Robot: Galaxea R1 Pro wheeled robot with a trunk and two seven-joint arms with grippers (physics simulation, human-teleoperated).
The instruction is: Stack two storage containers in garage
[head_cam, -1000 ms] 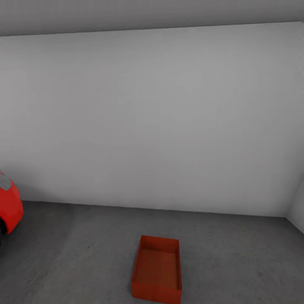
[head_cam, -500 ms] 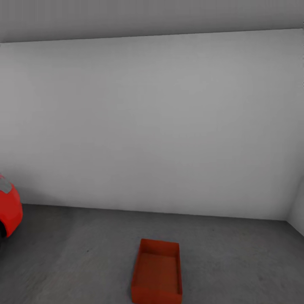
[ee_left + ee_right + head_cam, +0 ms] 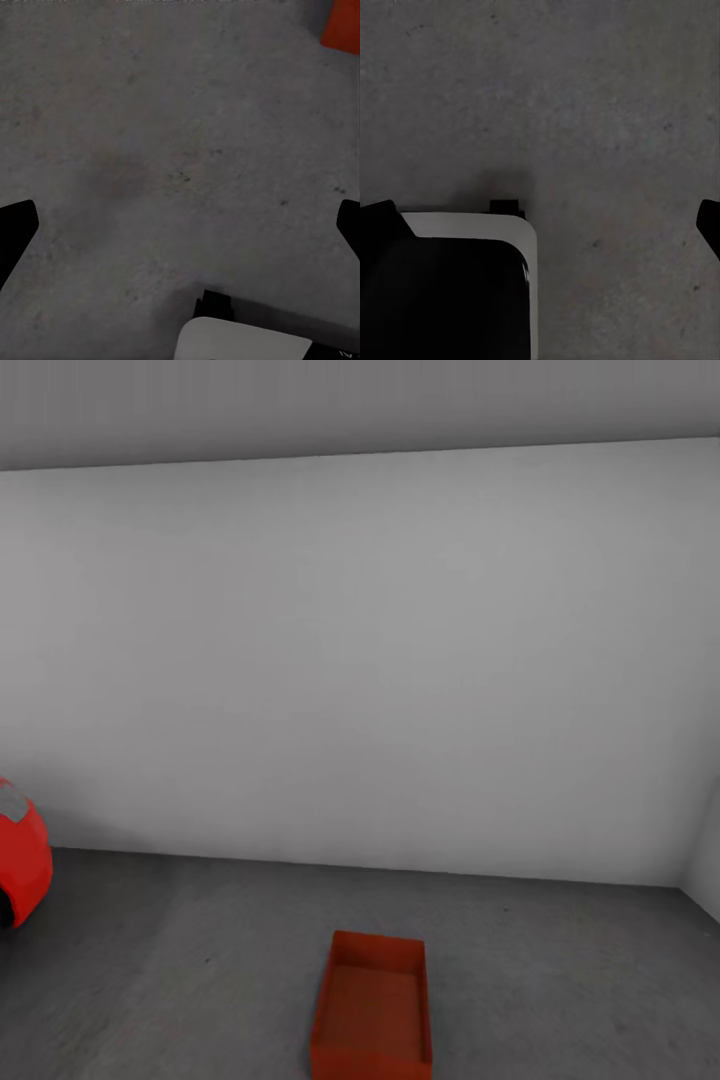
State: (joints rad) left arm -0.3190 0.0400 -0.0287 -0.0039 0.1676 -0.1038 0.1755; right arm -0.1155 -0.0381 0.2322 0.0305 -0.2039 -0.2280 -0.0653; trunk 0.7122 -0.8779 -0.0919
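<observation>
We are counting one storage container [image 3: 372, 1008] in the head view, one red car [image 3: 22, 857] and one white wall [image 3: 360, 660]. The container is sitting on the dark grey concrete floor [image 3: 180, 980] of the garage, low in the middle of that view, well apart from the car at the far left edge and short of the wall behind it. It is looking orange-red, rectangular and open-topped, with thin upright walls and nothing inside that we can make out; its near end is running off the bottom edge. An orange-red corner [image 3: 343, 26] is also showing in the left wrist view, though we cannot tell what it belongs to.

Both wrist cameras are looking straight down at bare concrete. The left end effector [image 3: 180, 229] is hanging over the floor with its two dark fingertips [image 3: 15, 229] spread wide and nothing between them. The right end effector [image 3: 544, 225] is doing the same, its fingers [image 3: 711, 223] far apart, with part of the robot's white and black body [image 3: 450, 289] showing beneath it.
</observation>
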